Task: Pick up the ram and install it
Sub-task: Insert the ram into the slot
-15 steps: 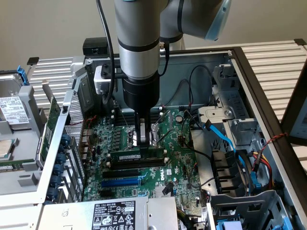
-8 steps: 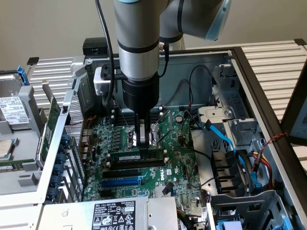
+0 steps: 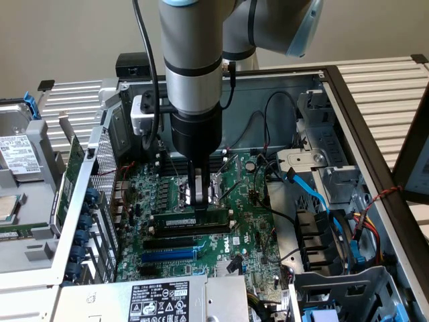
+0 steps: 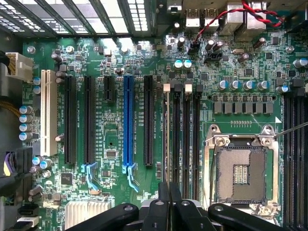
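I count one ram (image 3: 191, 218), one blue slot (image 4: 128, 125), one white slot (image 4: 47, 113), four black expansion slots (image 4: 70, 120), one CPU socket (image 4: 239, 173), one heatsink (image 4: 86, 211), one motherboard (image 4: 111, 139) and one end effector (image 3: 199, 208).

Hand (image 3: 199, 210) pinching top edge of ram (image 3: 175, 219); ram stands upright on motherboard (image 3: 249, 231) inside open case (image 3: 275, 84).

My gripper (image 4: 169, 192) is smooth black with a dull sheen. The long, thin green circuit-board ram stick (image 3: 191, 218) carries a white paper-like label and matt black chips. The large green motherboard (image 4: 113, 130) looks lacquered and faintly glossy. The long blue plastic expansion slot (image 4: 128, 125) shines. The square silver socket frame (image 4: 208, 168) and the grey computer case wall (image 3: 268, 80) are bare metal.
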Tool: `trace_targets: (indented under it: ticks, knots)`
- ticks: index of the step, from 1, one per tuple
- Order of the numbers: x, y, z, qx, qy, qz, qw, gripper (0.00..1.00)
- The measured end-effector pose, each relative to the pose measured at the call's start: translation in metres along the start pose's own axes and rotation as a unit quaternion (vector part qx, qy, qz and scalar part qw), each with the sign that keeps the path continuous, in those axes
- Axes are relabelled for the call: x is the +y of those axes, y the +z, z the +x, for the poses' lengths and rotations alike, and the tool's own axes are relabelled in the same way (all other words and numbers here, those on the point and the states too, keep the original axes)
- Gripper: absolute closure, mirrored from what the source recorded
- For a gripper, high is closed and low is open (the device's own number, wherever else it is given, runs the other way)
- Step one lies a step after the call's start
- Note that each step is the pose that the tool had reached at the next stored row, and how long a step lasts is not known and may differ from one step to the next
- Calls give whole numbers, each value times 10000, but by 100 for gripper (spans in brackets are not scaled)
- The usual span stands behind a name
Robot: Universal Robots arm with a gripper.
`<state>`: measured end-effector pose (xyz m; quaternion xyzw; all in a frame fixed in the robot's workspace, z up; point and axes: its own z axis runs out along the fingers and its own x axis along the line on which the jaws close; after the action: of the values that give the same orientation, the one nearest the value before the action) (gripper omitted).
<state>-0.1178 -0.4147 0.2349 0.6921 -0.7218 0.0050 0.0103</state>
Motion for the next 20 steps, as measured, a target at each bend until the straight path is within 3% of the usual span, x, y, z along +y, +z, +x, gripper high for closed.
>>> trace_targets:
  ticks: [20]
  knots:
    - [-1, 37, 0, 0, 0, 2, 10000, 88]
